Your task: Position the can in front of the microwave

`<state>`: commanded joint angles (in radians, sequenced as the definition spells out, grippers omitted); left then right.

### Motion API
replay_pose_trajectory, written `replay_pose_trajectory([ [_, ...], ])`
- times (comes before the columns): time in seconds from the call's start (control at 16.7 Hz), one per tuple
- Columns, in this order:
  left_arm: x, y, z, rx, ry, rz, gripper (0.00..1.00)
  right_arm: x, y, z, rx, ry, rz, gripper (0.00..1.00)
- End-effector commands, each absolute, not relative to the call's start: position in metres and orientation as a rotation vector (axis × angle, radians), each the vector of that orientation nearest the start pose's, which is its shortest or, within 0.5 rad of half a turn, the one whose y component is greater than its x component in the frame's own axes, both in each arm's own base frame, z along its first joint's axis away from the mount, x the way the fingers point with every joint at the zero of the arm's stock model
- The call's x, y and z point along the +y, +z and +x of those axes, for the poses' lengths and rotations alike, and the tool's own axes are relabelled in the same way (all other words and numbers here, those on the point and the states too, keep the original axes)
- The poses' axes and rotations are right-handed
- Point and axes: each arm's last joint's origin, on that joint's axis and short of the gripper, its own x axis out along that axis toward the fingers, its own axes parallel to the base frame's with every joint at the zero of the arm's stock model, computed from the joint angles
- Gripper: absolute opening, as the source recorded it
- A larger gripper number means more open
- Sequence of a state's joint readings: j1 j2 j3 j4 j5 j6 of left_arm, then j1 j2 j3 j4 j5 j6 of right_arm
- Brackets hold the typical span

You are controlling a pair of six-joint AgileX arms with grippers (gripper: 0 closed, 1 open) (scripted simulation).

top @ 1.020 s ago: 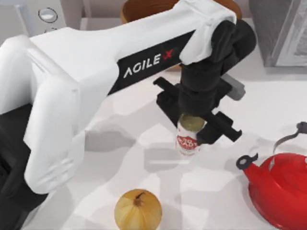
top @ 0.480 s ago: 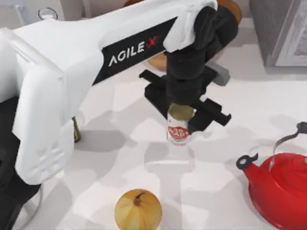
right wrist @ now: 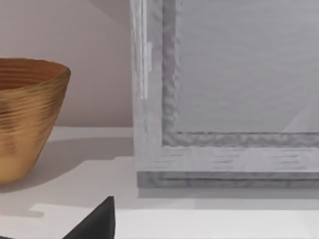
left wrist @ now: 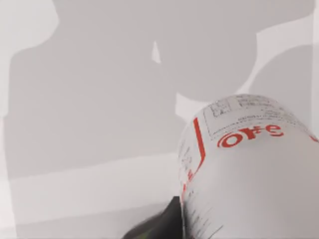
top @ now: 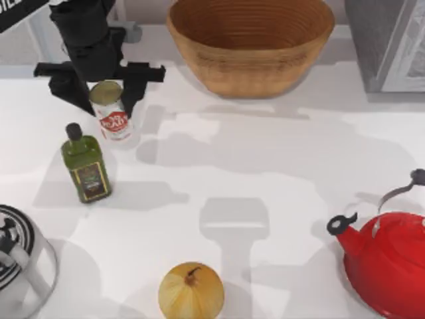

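At the table's (top: 279,173) far left corner, the left gripper (top: 99,83) hangs over the can (top: 111,118), its fingers (top: 136,74) spread wide on either side of the can's gold top. The can stands upright between them; contact looks likely but I cannot be sure of a firm hold. Just left of the can and nearer the front stands the green bottle (top: 85,169), close beside it but apart. In the left wrist view the can (left wrist: 249,169) looms large with bare table behind. Right of the can sits the basket (top: 251,43), with an onion (top: 191,290) and a red kettle (top: 388,262) toward the front. The right wrist view faces a grey appliance (right wrist: 229,99).
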<state>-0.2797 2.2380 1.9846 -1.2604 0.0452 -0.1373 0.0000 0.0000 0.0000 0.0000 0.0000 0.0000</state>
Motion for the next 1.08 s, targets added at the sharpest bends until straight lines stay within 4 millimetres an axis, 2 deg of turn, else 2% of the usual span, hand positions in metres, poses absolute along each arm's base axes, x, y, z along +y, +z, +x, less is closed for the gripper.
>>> replay_pose_trajectory([
  [0.18,-0.045,0.205,0.431,1.547,-0.042,0.003,0.0,-0.001,0.16,0.106,0.0,0.0,0.0,1.0],
  [0.3,-0.015,0.206,0.424,1.564,-0.016,0.001,0.0,-0.001,0.16,0.106,0.0,0.0,0.0,1.0],
  [0.36,-0.008,0.207,0.422,1.569,-0.013,0.008,0.0,-0.001,0.16,0.106,0.0,0.0,0.0,1.0],
  [0.48,-0.003,0.207,0.42,1.572,-0.014,0.017,0.0,-0.001,0.16,0.106,0.0,0.0,0.0,1.0],
  [1.08,-0.003,0.199,0.42,1.572,-0.014,0.017,0.0,-0.001,0.16,0.106,0.0,0.0,0.0,1.0],
])
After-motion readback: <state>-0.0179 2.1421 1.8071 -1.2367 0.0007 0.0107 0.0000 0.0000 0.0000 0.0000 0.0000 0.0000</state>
